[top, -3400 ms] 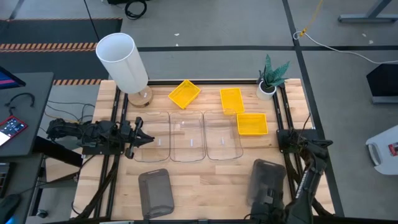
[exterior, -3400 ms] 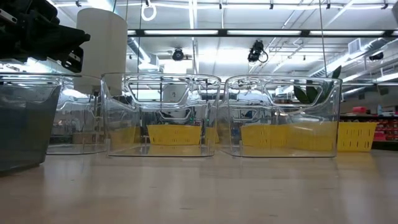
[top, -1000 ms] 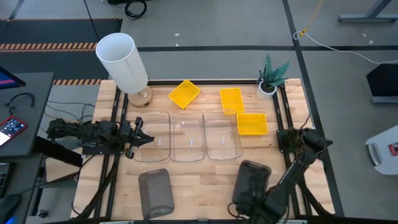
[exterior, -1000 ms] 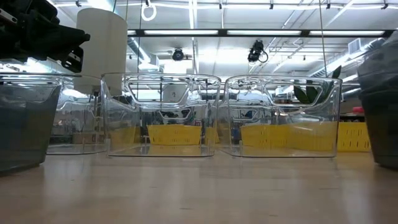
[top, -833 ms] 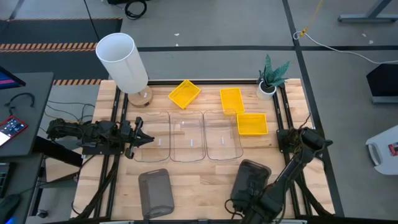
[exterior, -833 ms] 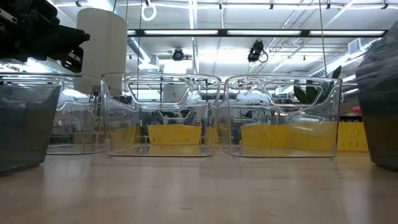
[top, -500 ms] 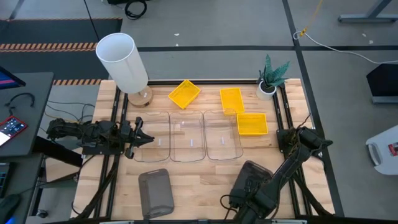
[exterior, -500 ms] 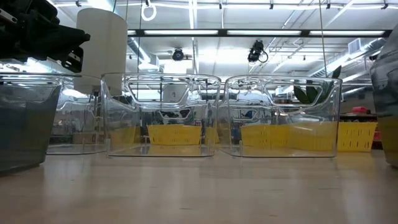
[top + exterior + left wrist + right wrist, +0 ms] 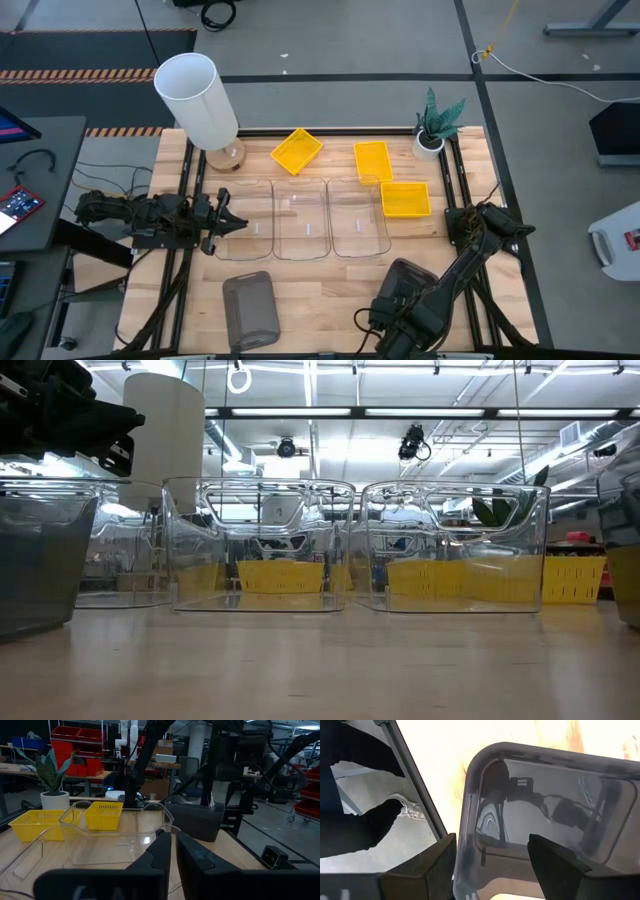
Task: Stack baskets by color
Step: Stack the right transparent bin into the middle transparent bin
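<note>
- Wooden table [image 9: 320, 285] under a workshop with ceiling lights, red bins and shelving behind it.
- Three clear baskets [image 9: 303, 218] stand side by side across the table's middle; in the low view they show as see-through walls [image 9: 455, 545].
- Three yellow baskets lie behind them: one tilted [image 9: 296, 150] near the far edge, one [image 9: 372, 161] to its right, one [image 9: 405, 199] just beside the rightmost clear basket.
- One grey basket [image 9: 250, 310] sits at the near edge, left of centre; it fills the left edge of the low view [image 9: 40, 560].
- Second grey basket [image 9: 408, 283] sits at the near edge, right of centre, on the table under the right arm.
- Right gripper [image 9: 400, 318] is at that basket's near end; its fingers [image 9: 560, 862] are spread wide, one on either side of the basket's rim [image 9: 470, 820], not pressing it.
- Left gripper [image 9: 228, 222] waits at the left side, beside the leftmost clear basket; its fingers [image 9: 192, 862] are pressed nearly together and pinch nothing.
- White cylinder [image 9: 197, 98] stands at the far left corner, potted plant [image 9: 436, 125] at the far right.
</note>
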Controlling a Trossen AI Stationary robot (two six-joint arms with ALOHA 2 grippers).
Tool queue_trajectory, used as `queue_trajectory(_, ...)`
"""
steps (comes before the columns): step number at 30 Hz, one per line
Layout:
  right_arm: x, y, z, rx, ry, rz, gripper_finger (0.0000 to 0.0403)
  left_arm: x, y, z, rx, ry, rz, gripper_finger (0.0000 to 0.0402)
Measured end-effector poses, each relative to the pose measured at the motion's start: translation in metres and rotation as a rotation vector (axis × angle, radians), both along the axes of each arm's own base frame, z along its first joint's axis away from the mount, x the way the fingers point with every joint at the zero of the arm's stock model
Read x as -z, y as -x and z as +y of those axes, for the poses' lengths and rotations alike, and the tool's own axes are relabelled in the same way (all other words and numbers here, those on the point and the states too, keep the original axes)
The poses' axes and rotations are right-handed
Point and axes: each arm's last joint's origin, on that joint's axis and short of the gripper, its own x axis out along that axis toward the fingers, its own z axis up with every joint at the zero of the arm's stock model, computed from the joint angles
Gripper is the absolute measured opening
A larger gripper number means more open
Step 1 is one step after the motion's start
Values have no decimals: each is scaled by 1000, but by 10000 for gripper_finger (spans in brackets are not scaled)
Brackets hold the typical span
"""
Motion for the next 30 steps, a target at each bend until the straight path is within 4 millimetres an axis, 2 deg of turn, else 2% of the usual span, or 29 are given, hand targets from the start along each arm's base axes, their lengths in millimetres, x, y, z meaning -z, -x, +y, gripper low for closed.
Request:
queue_trajectory(12,-21,3,-1,-12,9,11,250,0,0,0,0,0,1,25)
queue_trajectory(18,-35,0,-1,-20,18,-66,249,0,0,0,0,0,0,33)
queue_trajectory(23,-38,-13,3,-83,41,-248,246,0,0,0,0,0,0,32)
queue_trajectory(30,-35,-47,6,-196,123,-618,236,0,0,0,0,0,0,26)
